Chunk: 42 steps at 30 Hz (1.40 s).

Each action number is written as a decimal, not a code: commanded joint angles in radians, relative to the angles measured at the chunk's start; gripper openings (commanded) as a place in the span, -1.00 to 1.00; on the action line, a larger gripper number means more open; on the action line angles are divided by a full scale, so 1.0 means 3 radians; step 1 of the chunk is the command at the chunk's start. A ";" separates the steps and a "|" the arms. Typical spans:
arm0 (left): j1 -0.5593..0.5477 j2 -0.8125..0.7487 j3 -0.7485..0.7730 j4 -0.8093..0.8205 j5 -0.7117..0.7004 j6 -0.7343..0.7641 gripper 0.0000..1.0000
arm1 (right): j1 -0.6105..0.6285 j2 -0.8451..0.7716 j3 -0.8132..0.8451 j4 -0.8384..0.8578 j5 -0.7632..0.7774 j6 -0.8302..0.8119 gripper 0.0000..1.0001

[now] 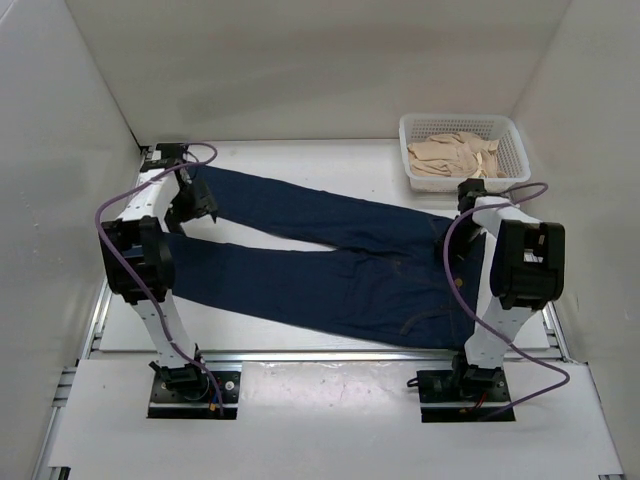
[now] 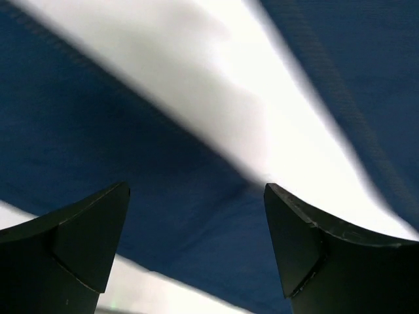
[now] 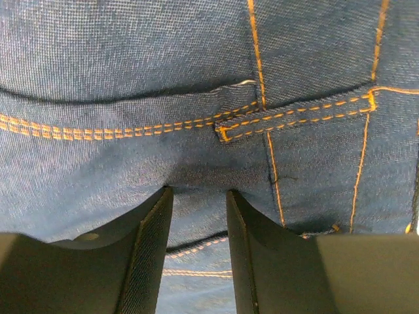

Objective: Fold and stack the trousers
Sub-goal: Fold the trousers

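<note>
The trousers [image 1: 330, 265] are dark navy jeans lying flat across the table, legs to the left and waist to the right. My left gripper [image 1: 197, 205] hovers over the near leg near its hem. In the left wrist view it [image 2: 196, 186] is wide open, with blue leg fabric [image 2: 131, 150] between and under the fingers. My right gripper [image 1: 468, 192] is at the waist. In the right wrist view it [image 3: 196, 191] is opening over loose denim [image 3: 131, 65] by the waistband edge, next to a belt loop with tan stitching [image 3: 294, 114].
A white mesh basket [image 1: 512, 130] holding beige cloth [image 1: 450, 155] stands at the back right, just behind my right gripper. White walls enclose the table on the left, back and right. Bare white table [image 2: 262, 104] shows between the two legs.
</note>
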 commanded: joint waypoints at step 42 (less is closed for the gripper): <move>-0.0215 0.1430 0.1483 -0.0538 -0.0177 -0.0346 0.80 | -0.0082 -0.0435 -0.0283 0.0280 0.0136 0.0101 0.52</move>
